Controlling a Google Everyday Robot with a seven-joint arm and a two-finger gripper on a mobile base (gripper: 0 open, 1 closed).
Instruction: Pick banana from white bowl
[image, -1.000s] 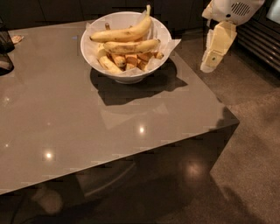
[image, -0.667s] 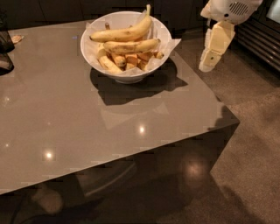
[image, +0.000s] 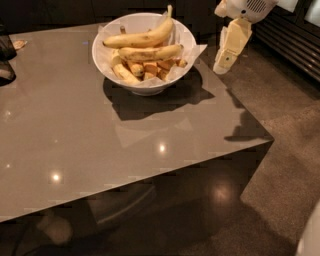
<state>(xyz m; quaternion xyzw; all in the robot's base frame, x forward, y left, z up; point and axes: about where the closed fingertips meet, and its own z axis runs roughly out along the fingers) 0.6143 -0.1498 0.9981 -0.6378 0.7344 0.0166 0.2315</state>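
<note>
The white bowl (image: 131, 25) stands at the far middle of the glossy grey table (image: 75, 135). It is lined with white paper whose corners (image: 196, 50) stick out over the rim. Several yellow bananas lie in it: one long banana (image: 142, 39) across the top, a second banana (image: 150, 52) just below it, and shorter pieces underneath. My cream-coloured gripper (image: 227, 52) hangs in the air to the right of the bowl, over the table's right edge, pointing down. It is apart from the bowl and holds nothing that I can see.
A dark object (image: 6, 55) sits at the table's left edge. The table's right corner (image: 267, 140) drops off to brown floor (image: 290, 165). A dark slatted wall unit (image: 295, 45) stands at the far right.
The gripper has moved a little to the left, closer to the bowl's right rim. The bowl and bananas have not moved.
</note>
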